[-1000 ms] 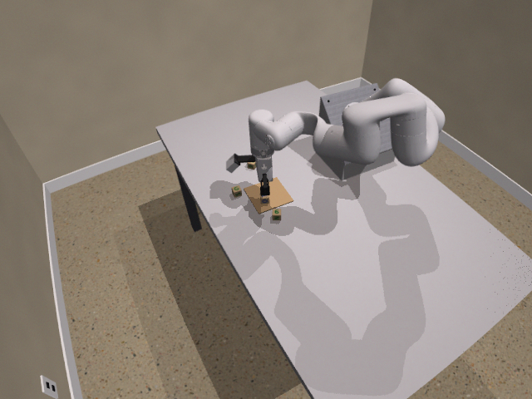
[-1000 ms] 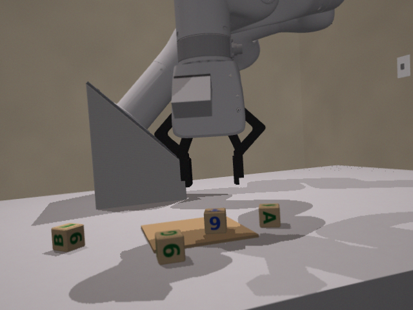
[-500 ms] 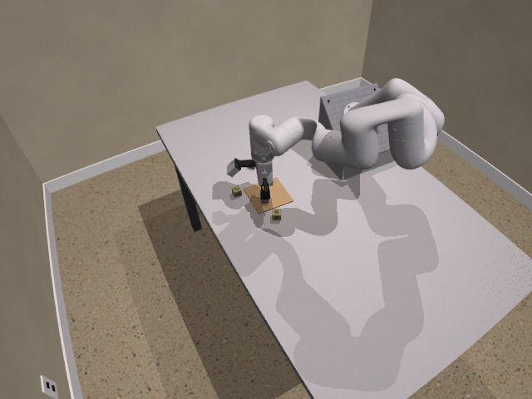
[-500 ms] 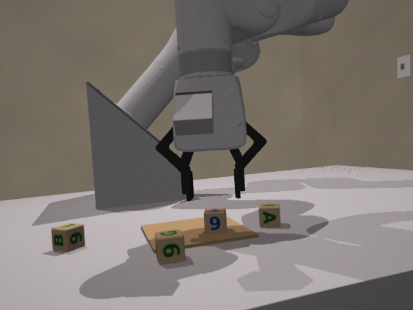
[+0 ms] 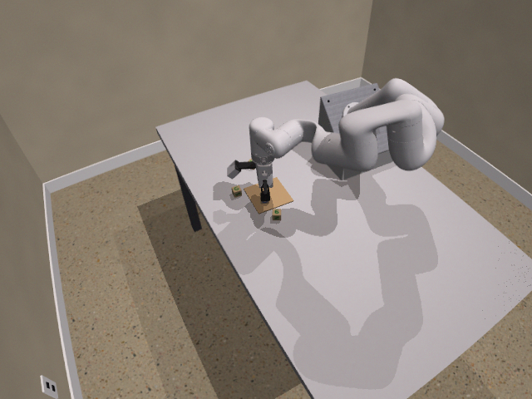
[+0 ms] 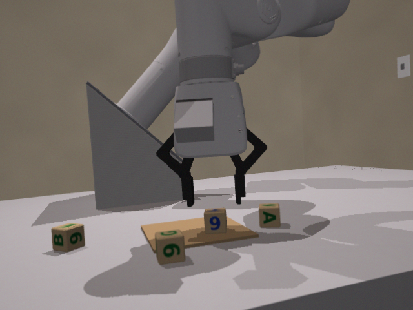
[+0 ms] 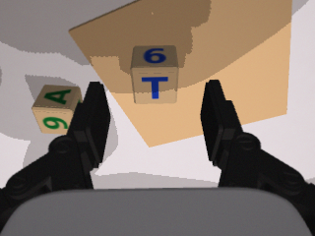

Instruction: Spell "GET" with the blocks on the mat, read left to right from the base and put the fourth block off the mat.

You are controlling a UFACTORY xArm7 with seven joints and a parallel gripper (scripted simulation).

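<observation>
On one mat (image 5: 281, 193) (image 6: 176, 227) (image 7: 246, 84) sits one block (image 6: 215, 221) (image 7: 155, 76), three blocks lie off it, and two fingers (image 5: 264, 196) (image 6: 213, 204) stand open.

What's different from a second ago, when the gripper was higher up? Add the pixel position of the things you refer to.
The gripper (image 5: 264, 200) (image 6: 213, 204) (image 7: 155, 98) has moved down towards the T block (image 6: 215, 221) (image 7: 155, 88), fingers open. Nothing was taken hold of or let go. The T block, the mat (image 5: 281, 195) (image 6: 180, 225) (image 7: 256, 88), the A-sided block (image 5: 276, 214) (image 6: 269, 216) (image 7: 56, 103), the B-sided block (image 5: 250, 160) (image 6: 67, 237) and the frontmost block in the exterior view (image 5: 236, 191) (image 6: 170, 247) visibly stayed put.
</observation>
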